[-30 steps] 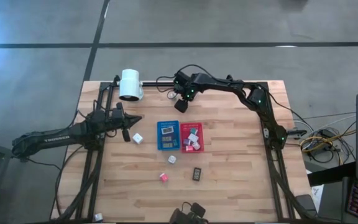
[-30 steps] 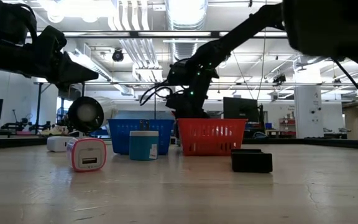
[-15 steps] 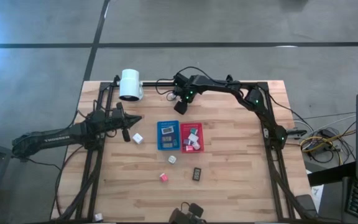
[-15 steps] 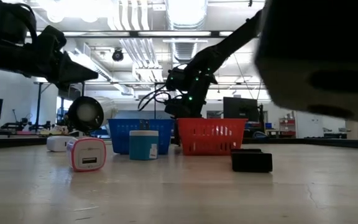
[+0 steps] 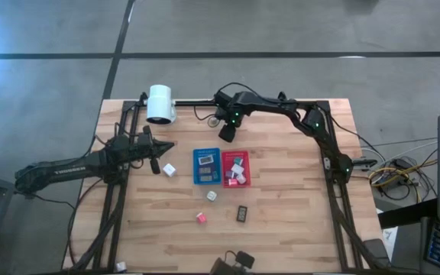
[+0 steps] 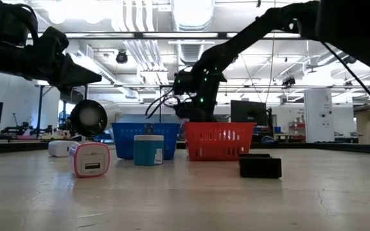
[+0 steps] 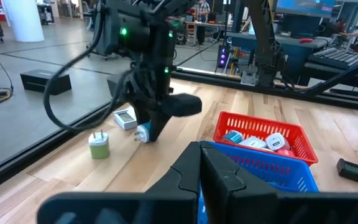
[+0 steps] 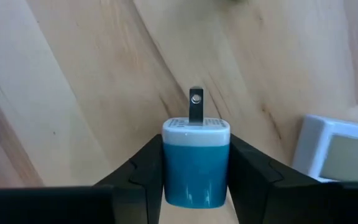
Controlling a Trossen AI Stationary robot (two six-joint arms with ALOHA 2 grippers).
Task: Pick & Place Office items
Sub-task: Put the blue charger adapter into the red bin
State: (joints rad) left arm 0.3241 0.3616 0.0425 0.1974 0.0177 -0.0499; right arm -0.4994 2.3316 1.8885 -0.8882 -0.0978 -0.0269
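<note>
Blue and white plastic, a small plug-in charger sits pinched between the right gripper fingers, which press on both its flanks, one metal prong standing up from its white cap; this happens over the wooden table just behind the red tray, on the side toward the white cylinder; beside the held charger a white item is cut off at the frame edge; the left gripper hangs closed and empty on the far side of the blue tray from the red tray, near a white cube; the red tray is perforated and holds several small cubes, hard to tell apart; in front of the blue tray lie a pale cube and a pink cube, and in front of the red tray a dark flat rectangle.
</note>
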